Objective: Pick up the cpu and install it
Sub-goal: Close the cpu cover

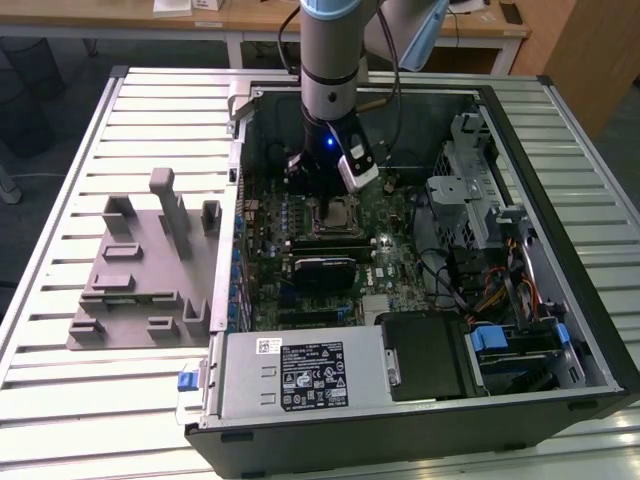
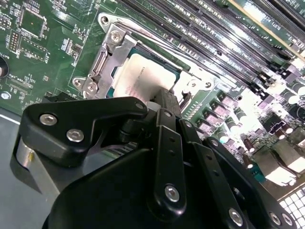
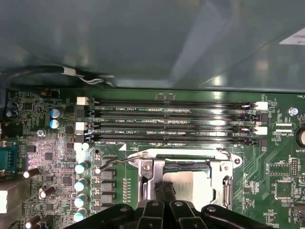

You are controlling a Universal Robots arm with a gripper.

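Observation:
The cpu (image 1: pixel 342 213), a pale silvery square, lies flat inside the open metal-framed socket (image 1: pixel 322 229) on the green motherboard in the computer case. It appears in both wrist views (image 2: pixel 138 76) (image 3: pixel 190 188), framed by the socket's bracket (image 2: pixel 110 50) (image 3: pixel 145 168). My gripper (image 1: pixel 322 192) hangs just above the socket. Its black fingers stand close together, shut, with the tips (image 2: pixel 164 98) (image 3: pixel 164 190) at one edge of the cpu. Nothing shows between them. Whether the tips touch the chip I cannot tell.
A grey plastic tray (image 1: pixel 140 270) with upright pegs stands on the slatted table at the exterior view's left. In the case (image 1: pixel 575 230) are memory slots (image 3: pixel 167 121), a power supply (image 1: pixel 300 375), a drive cage (image 1: pixel 470 170) and cables (image 1: pixel 490 285).

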